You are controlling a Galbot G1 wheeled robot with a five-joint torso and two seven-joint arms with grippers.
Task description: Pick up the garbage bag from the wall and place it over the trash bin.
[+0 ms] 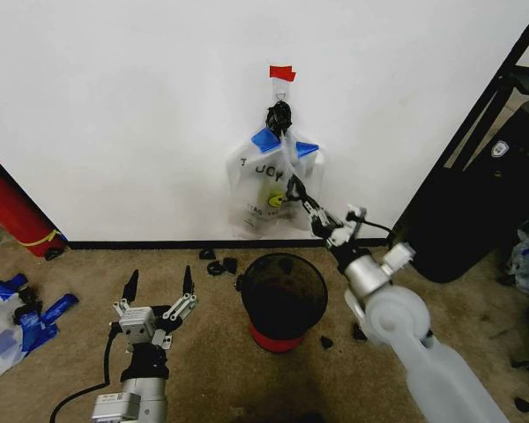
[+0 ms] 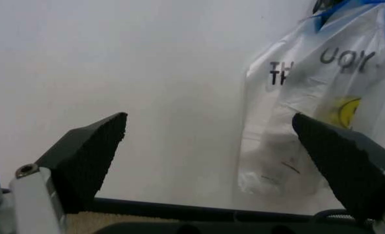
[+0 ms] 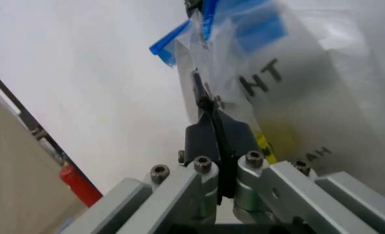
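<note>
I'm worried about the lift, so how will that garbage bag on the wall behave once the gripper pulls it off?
The garbage bag looks like thin, wrinkled film, so it will probably go limp and sag. It seems light, likely swaying. The right gripper is shut on a thin fold; glossy plastic might slip.

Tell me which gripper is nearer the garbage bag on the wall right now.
Right. The right gripper is up at the garbage bag, fingers shut against its plastic. The left gripper is open, raised over the carpet, left of the trash bin, well short of the wall.
</note>
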